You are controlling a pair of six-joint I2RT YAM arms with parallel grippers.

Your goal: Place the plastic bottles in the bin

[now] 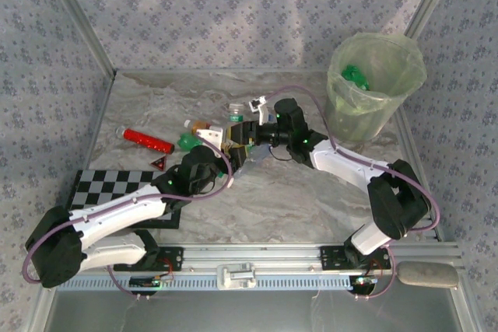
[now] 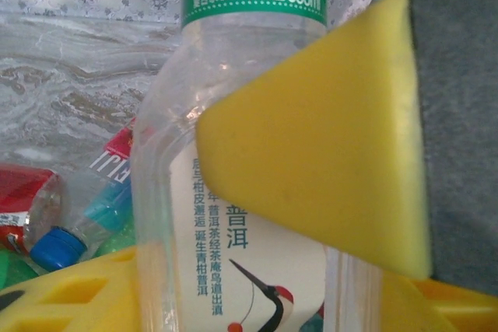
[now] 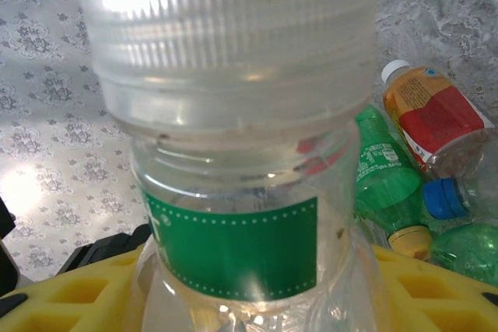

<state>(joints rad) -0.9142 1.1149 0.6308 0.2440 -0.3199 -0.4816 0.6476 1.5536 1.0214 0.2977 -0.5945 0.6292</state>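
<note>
Grey marbled table (image 1: 311, 200) has about its middle a clear green-labelled bottle (image 2: 233, 75) between the left claw (image 1: 223, 153) and the right claw (image 1: 247, 136), their squeeze I cannot tell; it seems light, smooth and easily dented, best taken at the stiff neck (image 3: 233, 161).

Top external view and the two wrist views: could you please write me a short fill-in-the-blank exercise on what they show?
1. The bin is lined with a pale ____ bag.
2. In the top view, the checkerboard is partly covered by the robot's ____ arm.
3. In the right wrist view, the orange-labelled bottle has a ____ cap.
4. The long bottle lying just beyond the checkerboard is ____.
Missing words: green; left; white; red.
</note>
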